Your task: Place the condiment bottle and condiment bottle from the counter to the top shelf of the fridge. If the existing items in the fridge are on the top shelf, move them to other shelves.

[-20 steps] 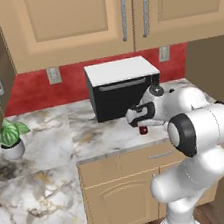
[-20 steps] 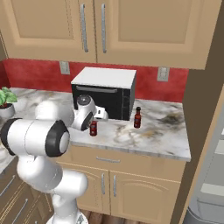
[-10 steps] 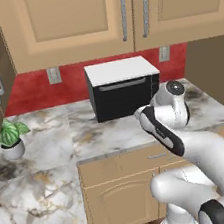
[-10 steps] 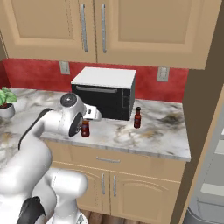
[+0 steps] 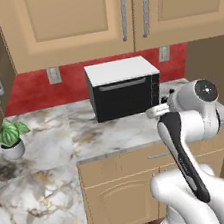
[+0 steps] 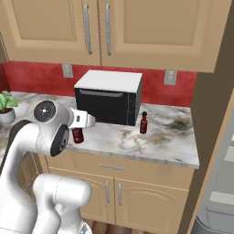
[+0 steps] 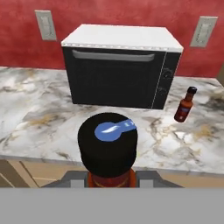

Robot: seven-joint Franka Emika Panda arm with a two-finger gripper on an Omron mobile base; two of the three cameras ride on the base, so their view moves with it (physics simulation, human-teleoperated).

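Observation:
One condiment bottle (image 6: pixel 78 135) hangs in my gripper (image 6: pixel 83 123), which is shut on it just over the counter (image 6: pixel 151 146) near its front edge. In the hand view its black cap (image 7: pixel 107 146) sits right below the camera, with a strip of red label under it. The second condiment bottle (image 6: pixel 143 122) stands upright on the marble to the right of the microwave, also seen as the small bottle (image 7: pixel 184 104) well beyond my hand. In the left base view my own forearm covers most of the gripper (image 5: pixel 158 110). The fridge (image 6: pixel 218 183) edges in at lower right, its shelves in view.
A black microwave (image 6: pixel 109 98) with a white top stands against the red backsplash behind both bottles. A potted plant (image 5: pixel 11 137) sits far left on the counter. Wooden wall cabinets (image 6: pixel 105 27) hang overhead. A brown wall panel (image 6: pixel 208 105) separates counter and fridge.
The arm has swung and folded so its elbow now fills the foreground. The gripper has carried the held bottle leftward and nearer the counter's front edge. The second bottle has stayed put.

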